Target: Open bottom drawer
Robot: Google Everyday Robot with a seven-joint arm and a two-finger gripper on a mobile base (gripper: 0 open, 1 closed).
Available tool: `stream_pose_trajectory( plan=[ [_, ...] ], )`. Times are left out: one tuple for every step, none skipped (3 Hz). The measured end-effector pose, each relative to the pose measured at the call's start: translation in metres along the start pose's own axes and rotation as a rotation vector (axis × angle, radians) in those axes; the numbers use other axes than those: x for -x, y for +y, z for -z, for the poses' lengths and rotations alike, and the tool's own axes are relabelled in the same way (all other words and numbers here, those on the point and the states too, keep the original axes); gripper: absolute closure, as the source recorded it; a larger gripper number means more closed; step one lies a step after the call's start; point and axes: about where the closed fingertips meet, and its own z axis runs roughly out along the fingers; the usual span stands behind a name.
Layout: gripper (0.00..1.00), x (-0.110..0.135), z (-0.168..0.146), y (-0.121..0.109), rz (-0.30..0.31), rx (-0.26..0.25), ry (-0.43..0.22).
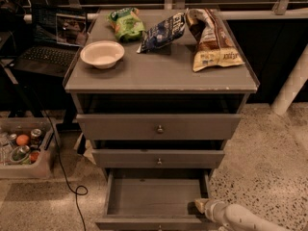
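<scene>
My pincer (202, 205) sits at the front right corner of the pulled-out bottom drawer (154, 196). To my left its grey inside lies open from above, though its right wall and front edge hem me in. Above, the middle drawer front (159, 159) blocks the way. To my right, bare floor (260, 177) gives room up to the post (293, 81). Far left lie a cable (79, 190) and a bin (24, 170).
</scene>
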Motion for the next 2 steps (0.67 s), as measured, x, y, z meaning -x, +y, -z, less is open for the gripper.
stream_pose_trajectory(
  plan=[
    [1.0, 0.017, 0.016, 0.002, 0.01, -0.016, -0.048],
    [0.99, 0.029, 0.029, 0.002, 0.009, -0.033, -0.089]
  ],
)
